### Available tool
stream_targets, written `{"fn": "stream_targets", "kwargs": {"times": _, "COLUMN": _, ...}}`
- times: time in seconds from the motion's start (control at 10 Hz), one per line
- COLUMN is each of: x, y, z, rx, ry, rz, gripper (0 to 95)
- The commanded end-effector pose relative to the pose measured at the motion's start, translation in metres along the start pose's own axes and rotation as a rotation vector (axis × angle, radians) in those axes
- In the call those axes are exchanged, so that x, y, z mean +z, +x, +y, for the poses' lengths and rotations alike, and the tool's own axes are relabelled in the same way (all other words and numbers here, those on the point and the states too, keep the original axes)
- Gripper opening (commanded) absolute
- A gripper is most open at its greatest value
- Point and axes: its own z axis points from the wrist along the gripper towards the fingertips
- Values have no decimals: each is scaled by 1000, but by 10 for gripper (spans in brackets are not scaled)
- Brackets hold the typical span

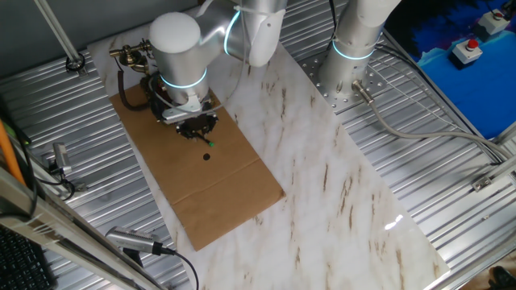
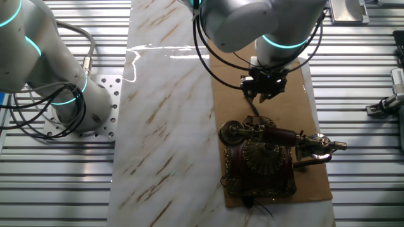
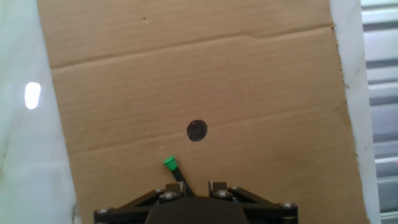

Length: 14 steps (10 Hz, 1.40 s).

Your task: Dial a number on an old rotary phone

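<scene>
The old rotary phone [image 2: 265, 157], dark red-brown with gold trim and a round dial, stands on the cardboard sheet [image 2: 227, 94]. Its handset lies across the top. In one fixed view the arm hides most of it, and only the brass-ended handset [image 1: 133, 55] shows. My gripper [image 2: 262, 88] hangs over the cardboard just beyond the phone, above a thin black stick [image 3: 177, 175] with a green tip [image 3: 169, 163]. The stick lies flat on the cardboard, its tip near a black dot [image 3: 197, 130]. The phone is outside the hand view, where the gripper [image 3: 198, 185] sits at the bottom edge.
The cardboard sheet [image 1: 218, 185] lies on a white marble-patterned board [image 1: 339, 185] over a ribbed metal table. A second robot base [image 1: 355, 48] stands at the board's far side. Cables and clamps [image 1: 60, 165] lie along the table edges.
</scene>
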Motion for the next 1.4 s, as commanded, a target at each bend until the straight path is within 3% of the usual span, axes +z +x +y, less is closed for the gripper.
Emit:
{"fn": "stream_targets", "kwargs": {"times": 0.1, "x": 0, "y": -1, "z": 0, "rx": -22, "ry": -1, "rz": 1, "gripper": 190}}
{"fn": "stream_targets", "kwargs": {"times": 0.2, "x": 1, "y": 0, "z": 1, "rx": -65, "ry": 21, "rz": 6, "gripper": 190}}
{"fn": "stream_targets", "kwargs": {"times": 0.5, "x": 4, "y": -2, "z": -2, "rx": -77, "ry": 23, "rz": 5, "gripper": 190}}
{"fn": "stream_targets", "kwargs": {"times": 1.4, "x": 12, "y": -1, "z": 2, "rx": -121, "ry": 1, "rz": 11, "gripper": 190}}
